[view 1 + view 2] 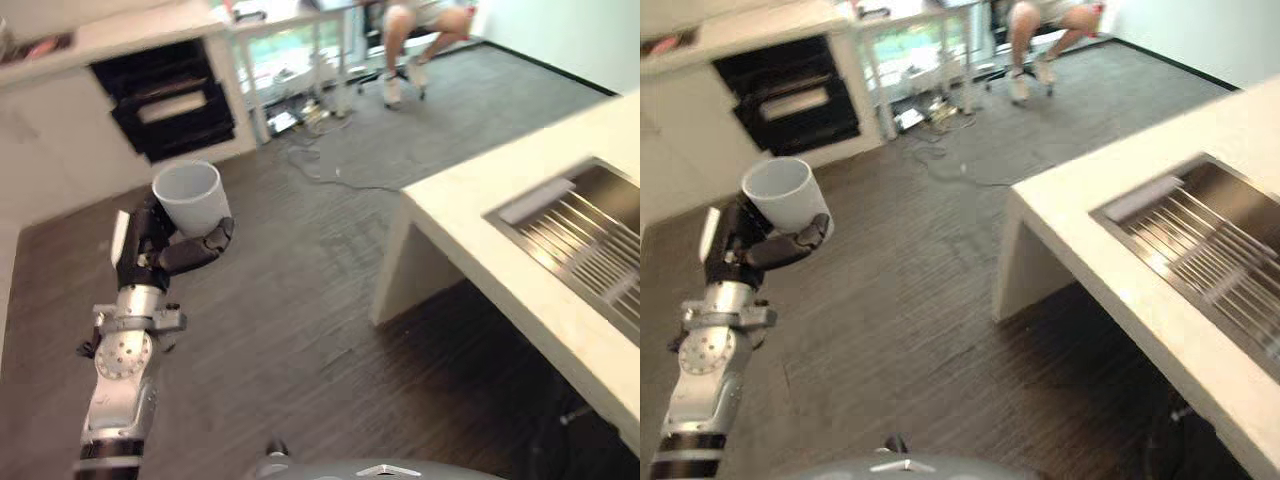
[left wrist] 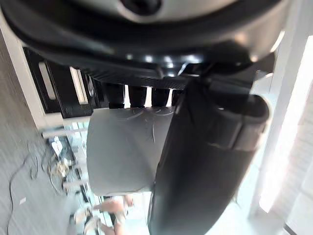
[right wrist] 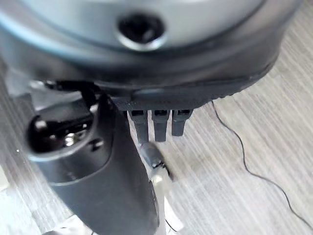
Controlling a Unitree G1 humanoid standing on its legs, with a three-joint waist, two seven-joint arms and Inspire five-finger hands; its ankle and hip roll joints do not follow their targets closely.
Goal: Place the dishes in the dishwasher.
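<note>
A white cup stands upright in my left hand, held out over the dark wood floor. The fingers wrap its back and the thumb curls across its front. In the left wrist view the cup's white wall lies between the row of fingers and the thick dark thumb. A black unit with open dark racks sits under a pale worktop, beyond the cup and some way off. My right hand hangs over the floor with relaxed fingers and holds nothing.
A pale counter with a steel sink and a ribbed rack in it runs along the right. A white desk with cables under it stands at the back, beside a seated person. Grey carpet lies beyond the wood floor.
</note>
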